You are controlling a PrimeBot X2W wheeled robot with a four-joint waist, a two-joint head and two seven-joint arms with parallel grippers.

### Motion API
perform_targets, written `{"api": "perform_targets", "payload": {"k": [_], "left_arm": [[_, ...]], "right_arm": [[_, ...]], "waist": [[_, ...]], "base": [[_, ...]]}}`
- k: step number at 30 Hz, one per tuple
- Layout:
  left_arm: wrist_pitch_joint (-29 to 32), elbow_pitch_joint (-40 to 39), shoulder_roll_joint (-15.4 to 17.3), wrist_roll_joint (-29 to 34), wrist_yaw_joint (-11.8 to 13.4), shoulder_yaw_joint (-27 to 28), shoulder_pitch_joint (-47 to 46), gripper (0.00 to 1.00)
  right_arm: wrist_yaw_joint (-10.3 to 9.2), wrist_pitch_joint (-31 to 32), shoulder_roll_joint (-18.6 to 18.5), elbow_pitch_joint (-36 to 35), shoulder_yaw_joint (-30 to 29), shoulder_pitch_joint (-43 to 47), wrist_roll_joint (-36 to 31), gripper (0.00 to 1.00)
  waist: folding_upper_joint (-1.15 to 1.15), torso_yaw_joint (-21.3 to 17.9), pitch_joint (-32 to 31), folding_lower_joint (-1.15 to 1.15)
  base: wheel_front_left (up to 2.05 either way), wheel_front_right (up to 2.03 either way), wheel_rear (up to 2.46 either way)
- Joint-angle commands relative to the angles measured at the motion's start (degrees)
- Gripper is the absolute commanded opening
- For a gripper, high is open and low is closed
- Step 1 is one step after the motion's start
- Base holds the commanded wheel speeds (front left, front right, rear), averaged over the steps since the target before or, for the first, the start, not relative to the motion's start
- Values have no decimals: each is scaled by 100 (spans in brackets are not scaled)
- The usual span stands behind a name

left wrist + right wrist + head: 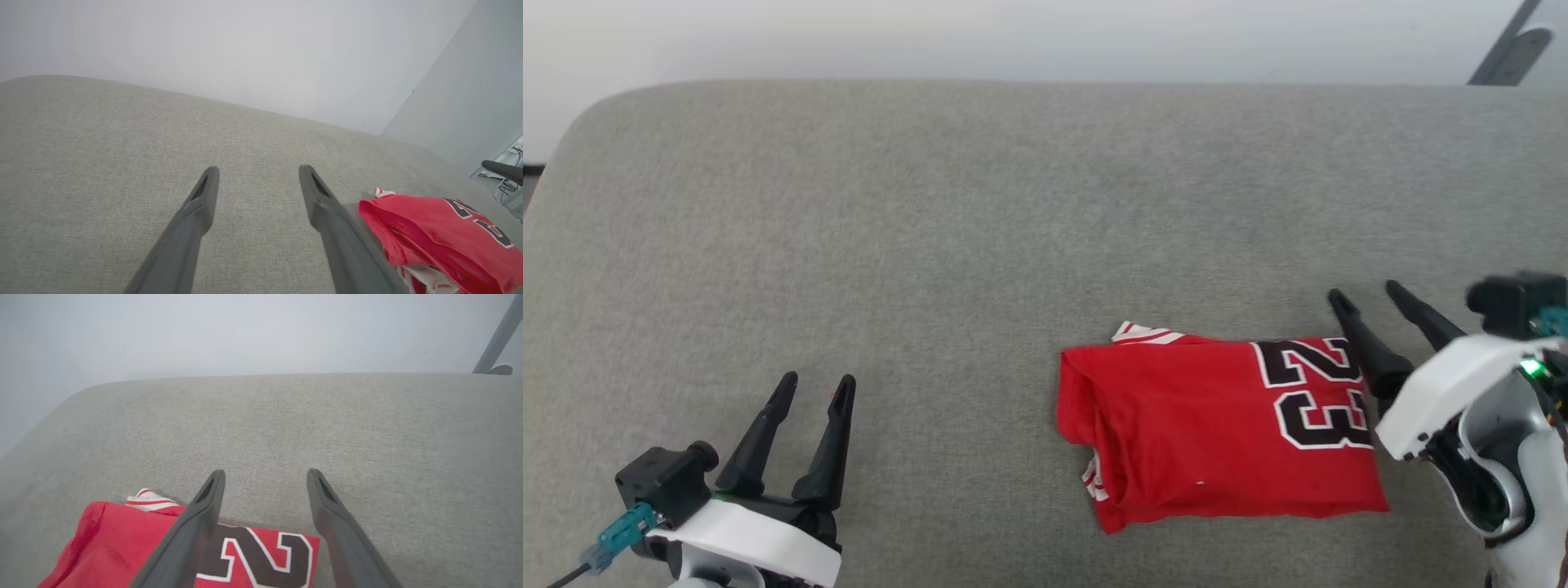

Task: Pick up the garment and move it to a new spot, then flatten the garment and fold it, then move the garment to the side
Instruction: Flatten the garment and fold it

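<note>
You have the garment lying as a compact folded rectangle on the grey upholstered surface, toward 4 o'clock from its middle in the head view; the black "23" print faces up, turned sideways, at the bundle's 2 o'clock corner, and striped trim peeks out at its 11 o'clock corner. I judge the folding done, with only the move to the side left. Your right tool stands at the garment's 3 o'clock edge, fingers pointing toward 11 o'clock, parted wide and holding nothing; that placement probably suits a pinch on the stacked layers at that edge. In the right wrist view the right tool straddles the corner with the numeral, one finger over the garment and the other over bare upholstery; you cannot tell from here whether either finger touches the cloth. Your left tool sits at 8 o'clock in the head view, well apart from the bundle, likewise open and empty, likely parked out of the way. From the left wrist view the left tool looks across bare surface, with the garment off at 4 o'clock; mind that a one-edge grip may let the fold's loose layers slip open as you carry it.
</note>
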Motion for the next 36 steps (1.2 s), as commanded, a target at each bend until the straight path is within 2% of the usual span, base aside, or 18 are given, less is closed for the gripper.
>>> {"api": "perform_targets", "payload": {"k": [1,6,11,15,21,29,36], "left_arm": [[-28,37,13,36,14,-1,-33,100],[-28,196,7,98,14,68,81,100],[-28,239,-100,306,14,311,316,100],[-28,119,-197,482,14,500,588,100],[-28,-137,-315,635,14,794,1011,100],[-27,-635,-569,807,14,1287,1651,100],[-28,-781,-605,891,14,1353,1705,100]], "right_arm": [[0,-268,-20,125,31,70,7,100],[0,-1666,-78,582,151,236,35,100],[0,-2863,-39,986,48,555,-399,100],[0,-3046,172,851,-351,950,-707,100],[0,-3071,617,188,-937,1693,-1065,100],[0,-2941,1045,-653,-1409,2430,-1470,100],[0,-2748,1247,-1069,-1632,2662,-1579,100]], "waist": [[0,-96,-92,0],[0,-205,-251,0],[0,-197,-512,0],[0,-122,-708,0],[0,-63,-823,0],[0,-89,-805,0],[0,-58,-703,0]], "base": [[0,0,0],[0,0,0],[0,0,0],[0,0,0],[0,0,0],[0,0,0],[0,0,0]]}}
